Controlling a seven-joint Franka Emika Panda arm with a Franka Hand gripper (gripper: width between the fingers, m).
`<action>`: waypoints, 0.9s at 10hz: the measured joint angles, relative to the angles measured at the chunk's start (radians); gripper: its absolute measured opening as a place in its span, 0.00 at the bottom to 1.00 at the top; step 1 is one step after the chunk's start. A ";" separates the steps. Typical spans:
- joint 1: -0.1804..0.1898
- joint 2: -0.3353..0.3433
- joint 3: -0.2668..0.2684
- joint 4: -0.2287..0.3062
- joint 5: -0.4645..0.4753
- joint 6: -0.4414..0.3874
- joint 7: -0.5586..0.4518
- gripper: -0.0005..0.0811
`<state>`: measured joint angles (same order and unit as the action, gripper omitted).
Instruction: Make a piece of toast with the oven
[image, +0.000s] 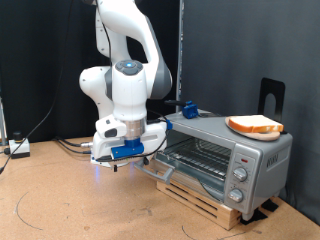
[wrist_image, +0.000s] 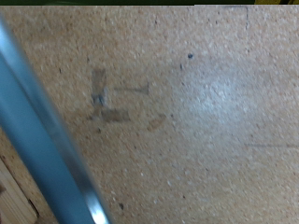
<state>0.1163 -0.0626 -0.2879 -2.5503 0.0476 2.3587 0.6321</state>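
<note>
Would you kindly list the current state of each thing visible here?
Silver-grey boxy toaster oven: glass door open, wire rack bare.
Pale golden-crusted slice of toast: lying flat on the oven's top.
White arm's end effector: low beside the open door, holding nothing visible.

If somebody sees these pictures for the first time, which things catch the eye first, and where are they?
The white arm fills the middle of the exterior view, its gripper low over the brown board floor. At the exterior view's right stands the oven, door open, with the piece of toast on a plate on its top.
</note>
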 joint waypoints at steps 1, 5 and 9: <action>0.002 0.023 0.003 0.020 0.029 0.005 -0.015 0.99; 0.002 0.084 0.020 0.071 0.036 0.029 -0.036 0.99; -0.001 0.200 0.002 0.093 -0.088 0.116 0.068 0.99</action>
<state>0.1151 0.1369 -0.2857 -2.4577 -0.0402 2.4749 0.7005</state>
